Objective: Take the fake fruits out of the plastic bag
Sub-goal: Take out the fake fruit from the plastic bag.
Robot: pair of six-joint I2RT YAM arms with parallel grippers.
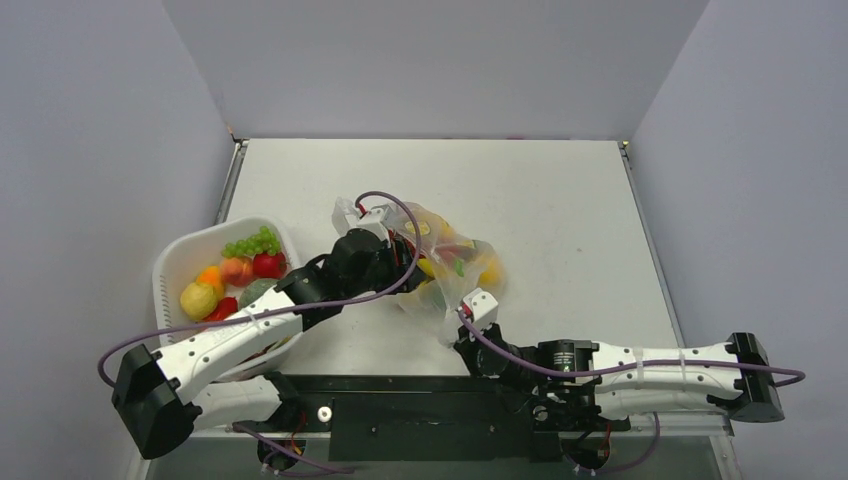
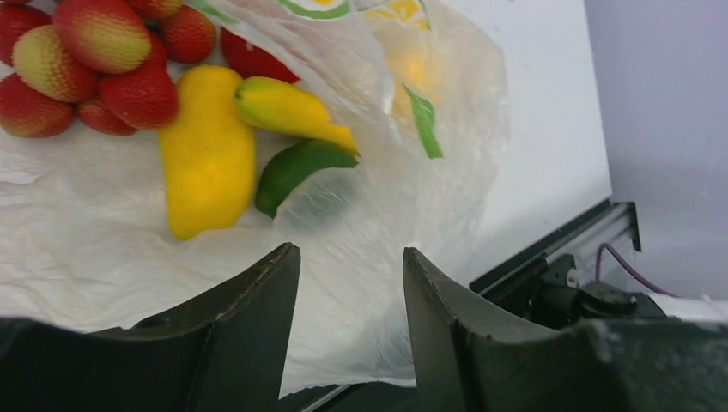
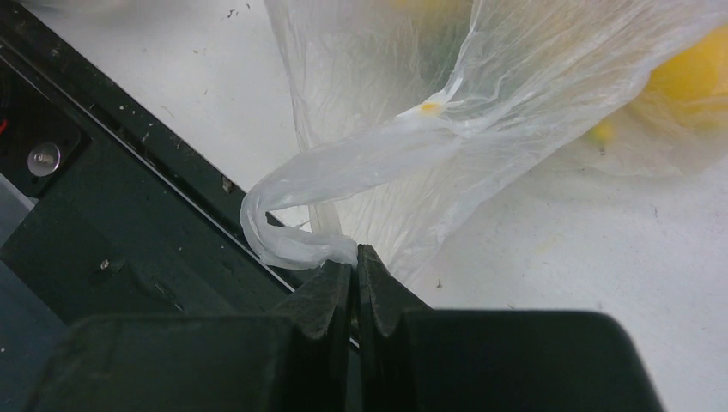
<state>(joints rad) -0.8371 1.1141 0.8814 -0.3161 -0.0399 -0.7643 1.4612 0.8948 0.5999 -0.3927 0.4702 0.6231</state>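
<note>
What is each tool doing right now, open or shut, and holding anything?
Left tool: open, empty, pointed at the fruits in the plastic bag.
Right tool: shut on the plastic bag's handle.

White-and-black arms (image 1: 230, 335), looping purple cables (image 1: 385, 194)

Looking down from high behind the near edge over the whole desk (image 1: 560, 200). Mounted on each wrist, peering close at the plastic bag (image 2: 386, 223), shared with the overhead.
</note>
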